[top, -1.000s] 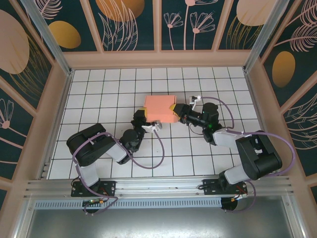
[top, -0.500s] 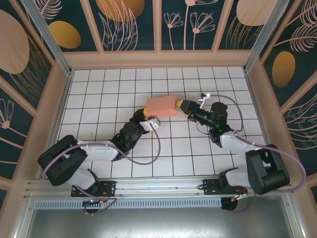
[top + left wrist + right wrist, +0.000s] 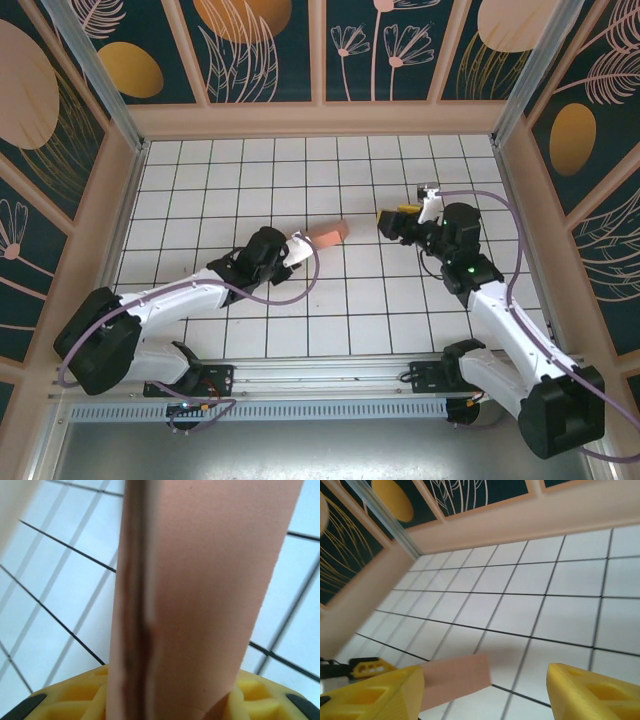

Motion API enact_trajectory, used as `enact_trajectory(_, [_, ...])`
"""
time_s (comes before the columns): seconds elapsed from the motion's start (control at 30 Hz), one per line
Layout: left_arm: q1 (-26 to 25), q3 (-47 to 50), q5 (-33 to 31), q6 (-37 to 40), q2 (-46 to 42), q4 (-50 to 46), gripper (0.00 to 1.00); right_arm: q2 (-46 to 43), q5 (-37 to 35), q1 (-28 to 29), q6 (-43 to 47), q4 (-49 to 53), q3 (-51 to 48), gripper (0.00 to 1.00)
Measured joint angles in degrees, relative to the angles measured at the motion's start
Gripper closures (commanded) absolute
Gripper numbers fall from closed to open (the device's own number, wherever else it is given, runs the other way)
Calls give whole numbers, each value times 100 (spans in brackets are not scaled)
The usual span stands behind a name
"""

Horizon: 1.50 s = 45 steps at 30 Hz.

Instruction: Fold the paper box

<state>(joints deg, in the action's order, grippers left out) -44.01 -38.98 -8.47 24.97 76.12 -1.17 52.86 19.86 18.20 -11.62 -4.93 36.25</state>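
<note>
The paper box [image 3: 200, 605] is thin, smooth, matt salmon card. The fingers [image 3: 590, 692] of the right gripper [image 3: 485, 672] look like matt yellow moulded plastic. The white tiled floor [image 3: 400, 310] carries a faint sheen. The rail [image 3: 300, 375] along the bottom of the top view is pale ribbed metal.

This is a robot lab test cell: a white gridded bench [image 3: 200, 180] enclosed by aluminium posts [image 3: 95, 70] and leaf-printed wall panels [image 3: 270, 50], with a left arm [image 3: 180, 295] and a right arm [image 3: 505, 320] bolted to a metal rail [image 3: 320, 378].
</note>
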Motion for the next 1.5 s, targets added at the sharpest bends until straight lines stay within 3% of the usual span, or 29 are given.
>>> enact_trajectory(0.2, [15, -549, 470, -269, -76, -1523, 73, -74, -203, 518, 1296, 592, 188, 38])
enact_trajectory(0.37, [15, -879, 573, -339, -48, -2350, 71, 101, -525, 1530, 2129, 715, 197, 47])
enact_trajectory(0.5, [15, -1016, 595, -352, 164, -2800, 72, 619, -656, 1906, 2452, 800, 284, 58])
enact_trajectory(0.83, [15, -1373, 688, -369, 529, -3064, 72, 1305, -544, 2026, 2675, 909, 501, 65])
enact_trajectory(1.3, [22, -1491, 721, -372, 645, -3104, 72, 1847, -479, 2061, 2874, 990, 844, 100])
enact_trajectory(1.5, [24, -1541, 726, -433, 697, -3123, 70, 1886, -505, 2059, 2870, 1001, 874, 100])
